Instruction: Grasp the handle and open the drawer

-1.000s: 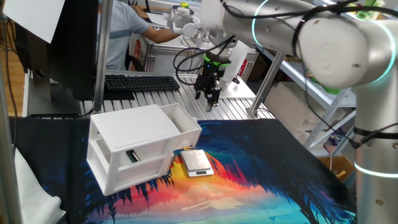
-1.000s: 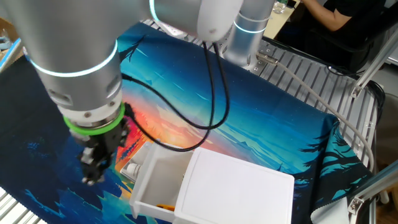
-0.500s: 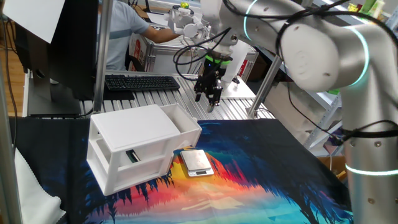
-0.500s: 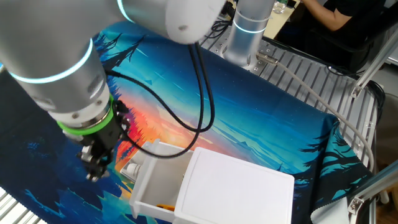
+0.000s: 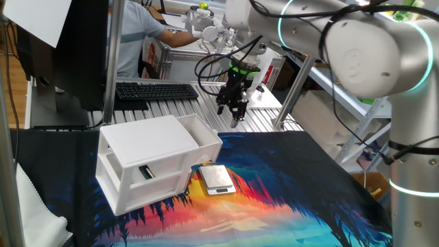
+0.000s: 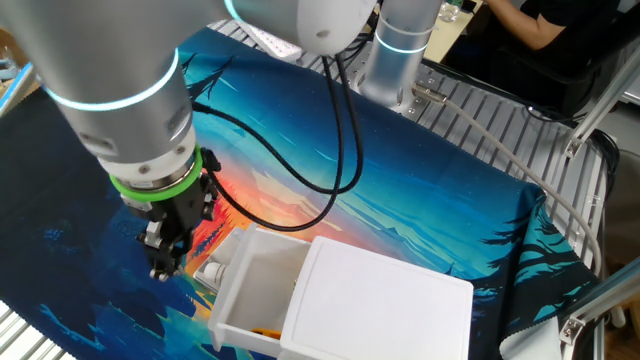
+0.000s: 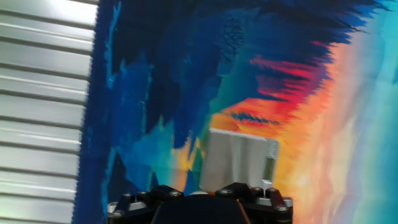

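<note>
The white two-tier cabinet stands on the left of the mat. Its upper drawer is slid out toward the scale; from above it shows as an open white tray. The handle is a small white nub on the drawer's front panel. My gripper hangs in the air above and beyond the drawer front, touching nothing. In the other fixed view my gripper is just left of the handle. The hand view shows only the gripper's black base, not the fingertips.
A flat silver scale lies on the colourful mat in front of the drawer and shows in the hand view. A keyboard and a person are behind the table. The slatted metal table edge borders the mat.
My gripper has drifted a little sideways above the mat, slightly nearer the drawer front. The drawer, cabinet and scale have not moved.
</note>
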Action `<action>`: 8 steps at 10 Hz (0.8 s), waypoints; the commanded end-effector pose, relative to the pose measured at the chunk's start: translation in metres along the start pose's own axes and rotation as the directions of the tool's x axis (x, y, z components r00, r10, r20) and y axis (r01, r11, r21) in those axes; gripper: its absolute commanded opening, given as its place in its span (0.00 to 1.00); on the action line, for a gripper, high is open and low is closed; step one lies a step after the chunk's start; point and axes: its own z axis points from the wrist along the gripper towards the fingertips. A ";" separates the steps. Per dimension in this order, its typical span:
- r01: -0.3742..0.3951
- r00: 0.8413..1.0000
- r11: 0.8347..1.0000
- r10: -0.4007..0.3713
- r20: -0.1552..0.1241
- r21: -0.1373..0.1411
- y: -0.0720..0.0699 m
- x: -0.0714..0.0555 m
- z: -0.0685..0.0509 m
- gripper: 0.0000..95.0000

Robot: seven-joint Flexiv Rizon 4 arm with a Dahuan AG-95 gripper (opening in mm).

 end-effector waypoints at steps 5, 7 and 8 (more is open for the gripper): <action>0.038 0.999 0.999 -0.038 0.003 -0.005 0.002 -0.001 -0.001 0.80; 0.062 0.998 0.998 -0.062 0.005 -0.005 0.002 0.000 0.000 0.80; 0.084 0.996 0.996 -0.083 0.011 -0.004 0.002 0.002 0.001 0.80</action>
